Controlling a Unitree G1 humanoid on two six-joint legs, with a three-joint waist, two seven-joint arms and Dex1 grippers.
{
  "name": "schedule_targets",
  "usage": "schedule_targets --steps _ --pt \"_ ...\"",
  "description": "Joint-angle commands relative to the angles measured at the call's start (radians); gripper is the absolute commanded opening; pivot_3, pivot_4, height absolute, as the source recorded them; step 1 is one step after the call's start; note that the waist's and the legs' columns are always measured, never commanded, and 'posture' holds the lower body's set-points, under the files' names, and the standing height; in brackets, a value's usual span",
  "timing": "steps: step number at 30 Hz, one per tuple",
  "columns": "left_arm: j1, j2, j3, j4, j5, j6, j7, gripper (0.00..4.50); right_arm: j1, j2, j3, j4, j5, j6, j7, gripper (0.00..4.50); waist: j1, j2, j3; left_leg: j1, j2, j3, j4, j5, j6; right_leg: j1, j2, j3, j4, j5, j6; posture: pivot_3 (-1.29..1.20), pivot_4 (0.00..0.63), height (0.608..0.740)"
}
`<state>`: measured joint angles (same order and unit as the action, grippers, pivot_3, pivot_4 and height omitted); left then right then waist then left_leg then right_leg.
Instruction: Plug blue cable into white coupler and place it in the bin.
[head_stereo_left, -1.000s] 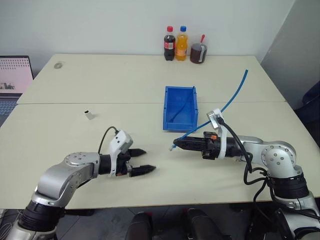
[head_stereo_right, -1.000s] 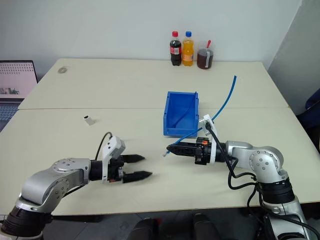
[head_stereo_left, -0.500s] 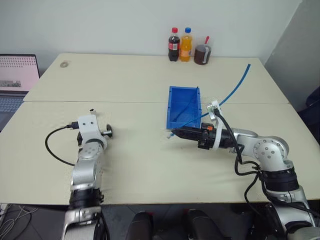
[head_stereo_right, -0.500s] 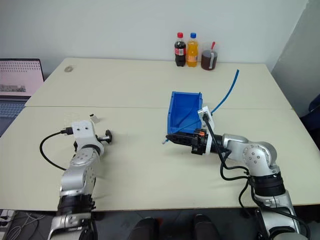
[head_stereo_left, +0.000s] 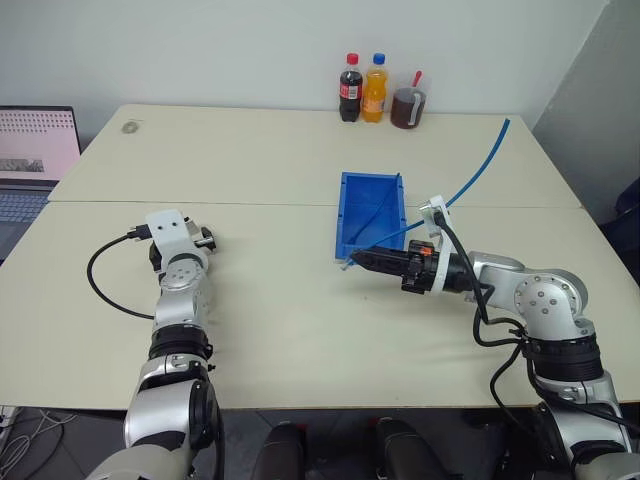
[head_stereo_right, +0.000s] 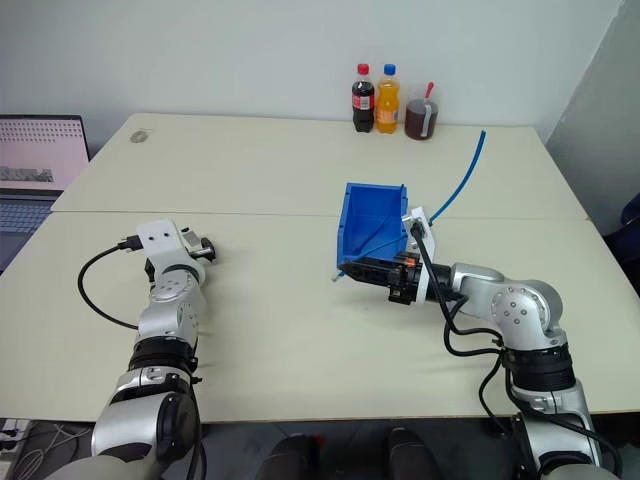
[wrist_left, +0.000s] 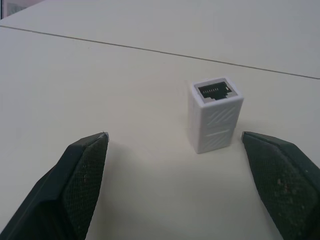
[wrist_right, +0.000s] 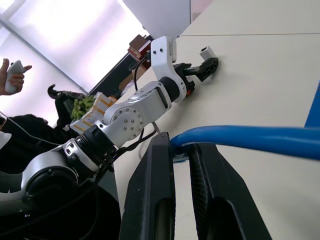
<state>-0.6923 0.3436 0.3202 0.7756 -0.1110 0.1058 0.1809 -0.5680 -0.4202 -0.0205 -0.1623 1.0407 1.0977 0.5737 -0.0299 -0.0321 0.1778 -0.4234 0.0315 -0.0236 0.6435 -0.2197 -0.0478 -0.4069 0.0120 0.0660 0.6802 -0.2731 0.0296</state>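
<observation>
Coupler (wrist_left: 214, 114) upright between open jaws.

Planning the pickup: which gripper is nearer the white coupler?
Left. The left gripper straddles the white coupler, open; the right gripper, holding the blue cable, sits by the bin.

Two cream rectangular tabletops pushed together w/ a thin seam between = the table (head_stereo_left: 280, 150). Plain white wall (head_stereo_left: 200, 50) behind it; grey panel (head_stereo_left: 590, 90) at right. Open laptop w/ lit screen (head_stereo_left: 38, 145) at left edge. At far edge: dark cola bottle w/ red cap (head_stereo_left: 350, 88), orange soda bottle w/ blue cap (head_stereo_left: 375, 88), dark jar (head_stereo_left: 406, 106). Small round disc (head_stereo_left: 130, 127) near far-left corner. Even, soft light.
</observation>
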Motion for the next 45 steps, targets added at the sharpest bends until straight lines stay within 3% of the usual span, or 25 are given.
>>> schedule_targets --steps 1,5,19,24,28,32,35,39,45 --pt "-0.061 0.015 -0.004 0.054 -0.007 -0.055 -0.05 4.47 0.003 -0.006 -0.041 -0.054 0.025 0.012 -0.014 0.14 0.0 0.0 0.0 0.0 0.0 0.0 0.0 0.0 0.0 0.0 0.0 0.0 0.0 0.0 0.0 0.0 0.15 0.74" --pt "-0.089 0.014 -0.006 0.089 -0.009 -0.074 -0.069 3.84 0.004 -0.004 -0.052 -0.061 0.03 0.022 -0.025 0.14 0.0 0.0 0.0 -0.001 0.0 0.0 0.0 0.0 0.0 0.0 0.0 0.0 0.0 0.0 0.0 0.0 0.15 0.74" --pt "-0.079 0.032 0.0 0.095 0.002 -0.052 -0.01 0.84 0.007 0.004 -0.066 -0.056 0.019 0.027 -0.029 0.14 -0.001 0.0 0.0 -0.001 0.0 -0.001 0.0 0.0 0.0 0.0 0.0 -0.001 0.0 0.0 0.0 0.0 0.15 0.74" --pt "-0.066 0.051 -0.03 0.05 -0.006 -0.008 -0.116 0.83 0.015 0.005 -0.061 -0.064 0.015 0.024 -0.029 0.14 -0.002 0.0 0.0 -0.001 0.0 -0.001 0.0 0.0 0.0 0.0 0.0 -0.001 0.0 0.0 0.0 0.0 0.15 0.74" --pt "0.065 0.1 -0.193 -0.206 -0.043 0.091 -0.537 0.83 0.016 -0.022 -0.044 -0.082 -0.017 0.005 -0.007 0.14 -0.003 0.0 0.0 -0.001 0.0 -0.001 0.0 0.0 0.0 0.0 0.0 -0.001 0.0 0.0 0.0 0.0 0.15 0.74" --pt "0.342 0.287 -0.445 -0.629 -0.173 0.164 -1.14 0.83 0.007 -0.092 0.045 -0.125 -0.122 -0.061 0.078 0.14 -0.009 0.001 0.0 -0.001 0.0 0.001 -0.002 0.0 0.0 -0.001 -0.001 0.001 0.0 0.0 -0.001 0.0 0.15 0.74" --pt "0.39 0.323 -0.516 -0.761 -0.231 0.182 -1.303 0.83 0.007 -0.125 0.118 -0.153 -0.191 -0.12 0.146 0.14 -0.009 0.002 0.0 0.001 0.0 0.001 -0.004 0.0 0.0 -0.001 -0.002 0.001 0.0 -0.001 -0.003 0.0 0.15 0.74" --pt "0.338 0.239 -0.607 -0.717 -0.178 0.083 -1.37 0.83 0.022 -0.136 0.221 -0.168 -0.302 -0.221 0.216 0.14 0.002 0.003 0.0 0.003 0.0 0.0 -0.003 0.0 0.0 0.001 -0.001 -0.001 0.0 -0.005 0.001 0.0 0.15 0.74" --pt "0.236 0.146 -0.691 -0.473 -0.051 -0.133 -1.418 0.83 0.072 -0.121 0.31 -0.139 -0.426 -0.334 0.256 0.14 0.0 0.003 0.0 0.002 0.0 0.0 0.001 0.0 0.0 0.002 0.0 0.001 0.0 -0.004 0.003 0.0 0.15 0.74"
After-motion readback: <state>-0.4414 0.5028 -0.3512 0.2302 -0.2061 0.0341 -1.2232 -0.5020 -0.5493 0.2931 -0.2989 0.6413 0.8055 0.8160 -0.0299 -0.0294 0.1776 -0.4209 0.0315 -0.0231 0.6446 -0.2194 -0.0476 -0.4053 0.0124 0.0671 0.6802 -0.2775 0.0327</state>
